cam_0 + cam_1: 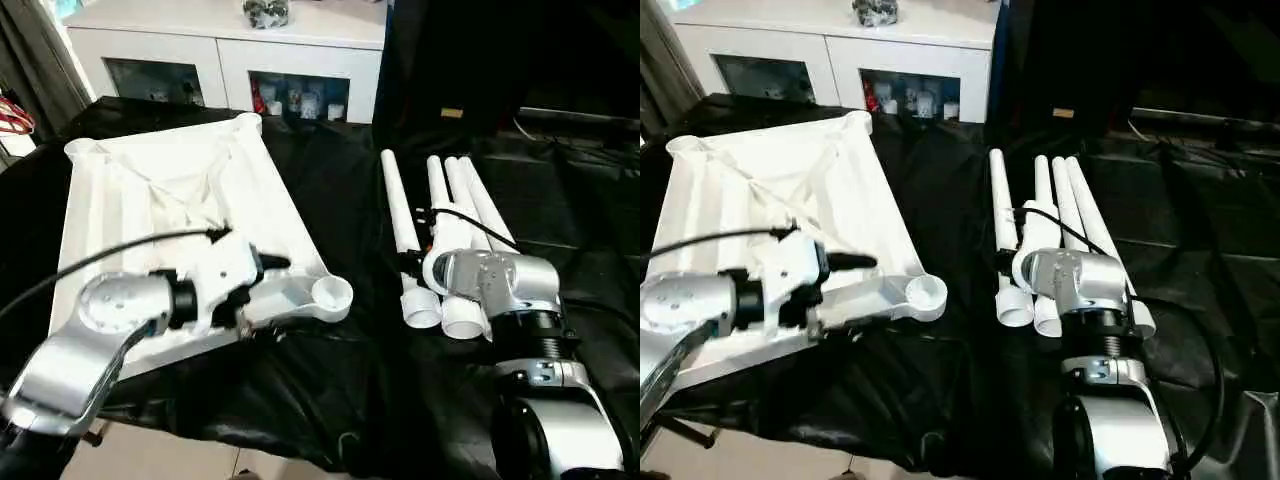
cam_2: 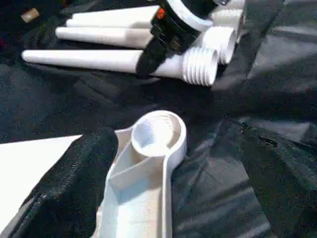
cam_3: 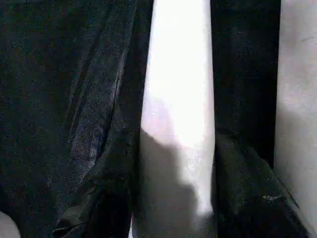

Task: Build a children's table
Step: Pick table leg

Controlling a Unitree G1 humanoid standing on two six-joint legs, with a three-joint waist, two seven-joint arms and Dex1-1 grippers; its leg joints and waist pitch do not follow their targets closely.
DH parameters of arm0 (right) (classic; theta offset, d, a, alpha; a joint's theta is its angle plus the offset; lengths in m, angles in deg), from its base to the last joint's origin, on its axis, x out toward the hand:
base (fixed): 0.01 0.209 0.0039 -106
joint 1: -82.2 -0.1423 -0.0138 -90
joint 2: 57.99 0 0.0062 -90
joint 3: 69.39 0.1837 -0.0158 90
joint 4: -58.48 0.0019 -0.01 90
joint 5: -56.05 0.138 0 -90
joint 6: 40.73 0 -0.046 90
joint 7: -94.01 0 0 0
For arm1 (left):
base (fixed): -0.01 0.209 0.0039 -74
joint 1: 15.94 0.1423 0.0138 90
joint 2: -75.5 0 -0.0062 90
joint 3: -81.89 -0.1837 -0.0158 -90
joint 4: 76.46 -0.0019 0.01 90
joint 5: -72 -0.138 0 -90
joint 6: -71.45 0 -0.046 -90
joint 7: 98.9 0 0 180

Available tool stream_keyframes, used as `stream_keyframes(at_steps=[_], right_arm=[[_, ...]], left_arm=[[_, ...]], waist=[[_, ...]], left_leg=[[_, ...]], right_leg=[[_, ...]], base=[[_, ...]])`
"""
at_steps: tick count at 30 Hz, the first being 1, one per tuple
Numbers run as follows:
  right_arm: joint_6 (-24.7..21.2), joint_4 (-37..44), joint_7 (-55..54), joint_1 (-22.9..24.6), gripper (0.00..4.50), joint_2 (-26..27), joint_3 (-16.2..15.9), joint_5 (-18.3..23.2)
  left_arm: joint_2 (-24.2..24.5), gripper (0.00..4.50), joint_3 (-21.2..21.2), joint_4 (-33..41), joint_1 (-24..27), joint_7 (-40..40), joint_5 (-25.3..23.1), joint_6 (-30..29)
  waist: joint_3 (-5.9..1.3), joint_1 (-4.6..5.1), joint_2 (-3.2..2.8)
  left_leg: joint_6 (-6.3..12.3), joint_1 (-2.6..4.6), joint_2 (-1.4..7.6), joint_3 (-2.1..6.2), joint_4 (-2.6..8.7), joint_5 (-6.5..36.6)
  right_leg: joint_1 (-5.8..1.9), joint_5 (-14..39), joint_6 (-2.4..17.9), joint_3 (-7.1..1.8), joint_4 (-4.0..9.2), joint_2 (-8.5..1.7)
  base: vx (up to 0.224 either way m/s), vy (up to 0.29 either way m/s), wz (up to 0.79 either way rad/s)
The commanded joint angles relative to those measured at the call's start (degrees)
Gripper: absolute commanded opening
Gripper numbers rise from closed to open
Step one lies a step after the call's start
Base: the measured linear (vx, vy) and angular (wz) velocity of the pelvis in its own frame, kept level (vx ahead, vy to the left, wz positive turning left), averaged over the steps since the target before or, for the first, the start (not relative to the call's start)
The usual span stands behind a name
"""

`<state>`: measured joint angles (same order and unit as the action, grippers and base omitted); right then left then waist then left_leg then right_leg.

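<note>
4 legs (image 1: 437, 240) lie side by side on your black-covered table (image 1: 330, 400). Nearest, your right gripper (image 2: 153, 49) sits over the leftmost leg, apparently closing around it; grip unconfirmed. Your left gripper (image 1: 265, 285) is spread open at the corner socket (image 1: 331, 293) of the upturned tabletop (image 1: 170, 210). Beyond: white cabinet (image 1: 230, 40).

One white tabletop (image 1: 170, 200) lies upside down on the black-covered desk (image 1: 330, 380), and three of its round corner sockets can be counted, the nearest one (image 1: 331, 293) open and facing up. Four white legs (image 1: 400, 215) lie side by side to its right. Two silver arms reach in, each ending in one gripper: the left gripper (image 1: 268, 272) and the right gripper (image 1: 420, 262). One white cabinet (image 1: 230, 50) stands behind the desk.
</note>
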<state>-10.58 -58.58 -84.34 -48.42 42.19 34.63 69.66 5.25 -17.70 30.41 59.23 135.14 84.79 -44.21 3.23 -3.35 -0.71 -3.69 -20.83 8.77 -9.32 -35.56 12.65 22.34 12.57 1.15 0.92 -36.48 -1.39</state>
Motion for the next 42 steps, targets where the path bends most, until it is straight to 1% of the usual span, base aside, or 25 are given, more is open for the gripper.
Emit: stream_keyframes(at_steps=[1,2,5,7,9,10,11,12,14,16,17,18,19,20,23,24,25,27,31,35,36,38,39,40,42], right_arm=[[0.2,-0.4,-0.3,-1.0,1.87,0.0,1.4,1.0],[1.2,0.4,0.6,-1.2,1.87,0.3,2.7,2.7],[1.7,1.7,2.1,-1.6,1.85,0.8,5.0,5.4],[1.7,3.1,4.8,-1.5,1.85,0.5,5.4,7.0],[1.4,5.7,9.3,-1.2,1.85,0.2,6.8,10.6],[1.3,6.1,10.0,-1.1,1.85,0.1,7.1,11.3],[0.9,7.9,12.7,-0.8,1.85,-0.3,8.0,13.6],[0.6,9.4,14.7,-0.5,1.85,-0.5,8.7,15.4],[0.5,10.8,16.6,0.0,1.85,-1.0,8.9,17.0],[3.4,14.7,21.7,2.1,1.85,-1.8,8.2,19.2],[4.1,16.4,23.6,3.1,1.85,-2.2,7.7,20.0],[4.2,18.0,25.4,4.0,1.85,-2.6,7.1,20.6],[4.0,20.3,27.6,5.2,1.85,-3.1,6.7,21.9],[3.6,22.3,29.5,6.2,1.85,-3.5,6.4,23.2],[2.4,28.0,34.2,8.8,1.85,-4.6,5.4,26.8],[2.3,29.3,35.2,9.4,1.85,-4.8,5.1,27.6],[2.3,29.3,35.2,9.4,1.85,-4.8,5.1,27.6],[3.0,30.8,37.3,10.6,1.85,-5.5,3.7,28.3],[3.7,31.9,38.8,11.4,1.85,-6.4,2.0,28.2],[5.1,32.8,39.3,11.8,1.85,-7.8,-1.0,26.3],[6.0,32.8,38.7,11.7,1.85,-8.1,-2.0,25.0],[7.9,33.1,36.2,10.5,1.85,-7.8,-3.5,22.2],[8.3,33.7,35.5,10.1,1.85,-7.7,-4.3,21.4],[8.9,34.5,34.4,9.5,1.85,-7.6,-5.5,20.2],[8.9,35.4,33.8,9.3,1.85,-7.5,-6.3,19.7]], left_arm=[[-0.5,4.5,-0.1,-1.0,-1.2,-0.9,0.2,0.2],[-1.6,4.5,-0.2,-3.0,-2.8,-3.4,-1.6,0.5],[-3.5,4.5,0.1,-6.5,-5.3,-7.0,-3.5,0.4],[-5.8,4.5,1.5,-8.4,-7.4,-9.1,-2.2,-1.3],[-11.2,4.5,4.3,-10.8,-11.3,-12.5,1.6,-4.7],[-12.2,4.5,4.8,-11.1,-11.9,-13.1,2.4,-5.4],[-16.1,4.5,6.6,-12.2,-14.1,-15.7,5.2,-8.1],[-19.1,4.5,8.0,-13.2,-15.8,-17.7,7.4,-9.9],[-21.7,4.5,9.4,-14.4,-17.2,-19.7,9.4,-12.1],[-26.5,4.5,12.0,-17.5,-20.1,-23.1,12.7,-13.2],[-28.3,4.5,13.0,-18.6,-21.1,-24.1,14.0,-13.7],[-29.8,4.5,14.1,-19.7,-22.0,-25.1,14.9,-14.5],[-31.6,4.5,15.3,-21.2,-23.3,-26.3,15.8,-15.0],[-33.0,4.5,16.6,-22.4,-24.5,-27.4,17.0,-16.1],[-36.2,4.5,19.4,-24.7,-27.6,-29.8,21.2,-18.7],[-36.9,4.5,20.2,-25.1,-28.4,-30.2,22.6,-19.5],[-36.9,4.5,20.2,-25.1,-28.4,-30.2,22.6,-19.5],[-39.8,4.5,23.1,-24.7,-30.4,-31.0,28.5,-22.2],[-41.5,4.5,24.3,-23.2,-31.2,-31.0,32.3,-25.1],[-41.9,4.5,23.7,-22.5,-31.2,-32.7,32.3,-26.2],[-41.8,4.5,23.7,-22.4,-31.2,-33.3,32.5,-26.7],[-41.8,4.5,23.4,-21.6,-31.0,-35.9,31.1,-26.8],[-41.9,4.5,23.3,-21.2,-31.0,-37.2,30.5,-26.9],[-42.0,4.23,23.1,-20.6,-30.9,-39.1,29.5,-26.9],[-42.1,4.1,22.9,-20.1,-30.9,-40.1,29.3,-27.1]], waist=[[-3.7,-0.05,-0.73],[-3.8,-0.1,-0.88],[-3.84,-0.12,-0.68],[-3.91,-0.15,-0.48],[-4.05,-0.27,-0.37],[-4.16,-0.62,-0.34],[-4.09,-0.68,-0.43],[-4.14,-0.94,-0.26],[-4.01,-1.13,0.07],[-4.07,-1.54,0.38],[-3.92,-1.65,0.55],[-4.09,-2.03,0.44],[-4.05,-1.86,0.61],[-4.06,-2.23,0.59],[-4.0,-2.31,0.69],[-4.07,-2.49,0.6],[-3.98,-2.32,0.71],[-3.96,-2.33,0.8],[-3.81,-2.33,0.92],[-3.82,-2.3,0.91],[-3.75,-2.22,1.13],[-3.85,-2.19,0.79],[-3.89,-2.1,0.88],[-3.98,-2.11,0.92],[-3.87,-1.99,0.94]], left_leg=[[-3.31,0.59,3.41,1.01,4.32,1.9],[-3.32,0.63,3.38,1.03,4.25,2.0],[-2.74,0.51,3.34,1.02,4.2,1.6],[-2.35,0.44,3.31,1.01,4.12,1.1],[-1.74,0.34,3.3,0.91,3.92,0.6],[-1.19,0.39,3.4,0.95,3.8,0.0],[-1.06,0.26,3.46,0.94,3.84,0.0],[-0.42,0.32,3.55,0.99,3.79,0.1],[0.5,-0.01,3.41,0.86,3.72,0.3],[1.13,0.02,3.38,0.8,3.54,0.1],[1.6,-0.23,3.16,0.54,3.44,0.2],[2.11,-0.05,3.51,0.9,3.49,-0.1],[2.42,-0.31,3.28,0.81,3.53,-0.6],[3.43,-0.16,3.4,0.86,3.38,-0.6],[4.01,-0.31,3.28,0.95,3.41,-0.6],[4.22,-0.19,3.49,1.07,3.32,-0.8],[4.34,-0.45,3.37,1.05,3.39,-1.1],[4.2,-0.31,3.22,0.94,3.23,-0.9],[4.19,-0.34,3.29,0.92,3.27,-0.4],[4.31,-0.36,3.41,1.09,3.33,-1.0],[4.51,-0.37,3.33,1.02,3.35,-1.0],[4.07,-0.33,3.5,1.15,3.35,-1.3],[4.07,-0.4,3.41,1.15,3.32,-1.6],[3.9,-0.45,3.58,1.26,3.33,-2.1],[4.22,-0.46,3.45,1.18,3.33,-2.0]], right_leg=[[-3.03,-2.4,12.0,-2.88,3.28,-5.68],[-3.03,-2.5,12.0,-2.9,3.22,-5.66],[-3.23,-3.3,11.9,-2.93,3.22,-5.65],[-3.34,-4.3,12.3,-2.89,3.12,-5.63],[-3.52,-5.6,13.1,-2.95,3.03,-5.75],[-3.56,-6.9,13.7,-2.94,2.98,-5.87],[-3.57,-7.2,13.9,-2.91,2.93,-5.89],[-3.6,-7.2,14.3,-2.85,3.08,-5.99],[-3.7,-5.8,14.7,-2.87,3.16,-6.0],[-3.78,-4.9,14.5,-2.91,3.44,-6.04],[-3.95,-4.8,14.3,-3.0,3.7,-5.93],[-3.78,-4.4,14.4,-2.92,3.56,-6.22],[-3.92,-4.4,14.1,-2.82,3.53,-5.85],[-3.84,-4.1,13.7,-2.82,3.77,-6.05],[-3.84,-2.3,13.3,-2.71,4.01,-6.01],[-3.74,-2.2,13.6,-2.75,3.9,-6.17],[-3.82,-2.1,13.5,-2.7,3.99,-6.07],[-3.65,-0.3,13.6,-2.67,4.22,-6.02],[-3.47,2.0,13.2,-2.68,4.49,-5.93],[-3.5,2.4,12.2,-2.65,4.51,-5.94],[-3.46,2.7,11.9,-2.68,4.66,-5.86],[-3.31,2.2,11.7,-2.62,4.5,-5.94],[-3.41,1.7,11.7,-2.65,4.47,-5.87],[-3.44,0.6,11.7,-2.62,4.2,-5.88],[-3.4,0.3,11.8,-2.66,4.31,-5.89]], base=[[0.0,0.0,0.0],[0.0,0.0,0.0],[0.0,0.0,0.0],[0.0,0.0,0.0],[0.0,0.0,0.0],[0.0,0.0,0.0],[0.0,0.0,0.0],[0.0,0.0,0.0],[0.0,0.0,0.0],[0.0,0.0,0.0],[0.0,0.0,0.0],[0.0,0.0,0.0],[0.0,0.0,0.0],[0.0,0.0,0.0],[0.0,0.0,0.0],[0.0,0.0,0.0],[0.0,0.0,0.0],[0.0,0.0,0.0],[0.0,0.0,0.0],[0.0,0.0,0.0],[0.0,0.0,0.0],[0.0,0.0,0.0],[0.0,0.0,0.0],[0.0,0.0,0.0],[0.0,0.0,0.0]])
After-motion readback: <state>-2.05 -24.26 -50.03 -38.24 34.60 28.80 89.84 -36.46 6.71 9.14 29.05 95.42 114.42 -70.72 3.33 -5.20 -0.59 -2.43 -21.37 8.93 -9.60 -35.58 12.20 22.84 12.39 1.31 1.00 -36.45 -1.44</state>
